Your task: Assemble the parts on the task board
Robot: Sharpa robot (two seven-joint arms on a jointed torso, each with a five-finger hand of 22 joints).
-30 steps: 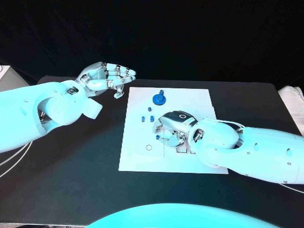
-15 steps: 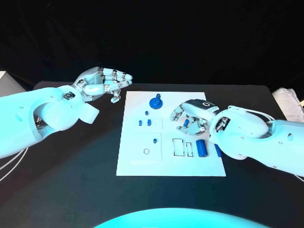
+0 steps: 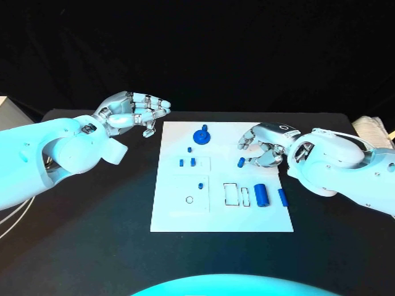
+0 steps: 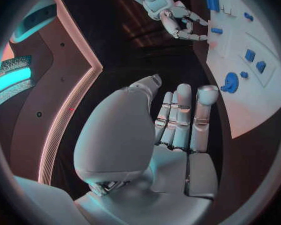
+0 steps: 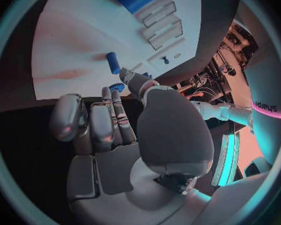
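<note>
The white task board (image 3: 175, 213) lies in the middle of the table. On it are a round blue knob (image 3: 203, 131), several small blue pegs (image 3: 193, 161), a small blue cylinder (image 3: 241, 163), a larger blue cylinder (image 3: 262, 195) and a slim blue piece (image 3: 282, 197). My right hand (image 3: 263, 145) hovers over the board's far right part with its fingers curled in and nothing visible in them. The small cylinder (image 5: 113, 62) lies just off its fingertips. My left hand (image 3: 135, 111) hangs beyond the board's far left corner, fingers curled and holding nothing (image 4: 178, 120).
Two empty rectangular slots (image 3: 231, 193) and an oval hole (image 3: 191, 199) mark the board's near half. A pale object (image 3: 376, 132) sits at the table's right edge. Bare black table surrounds the board.
My right hand has drawn back from the board's middle toward the far right. The small blue cylinder now lies on the board beside it, and the larger cylinder is uncovered. The left hand barely moved.
</note>
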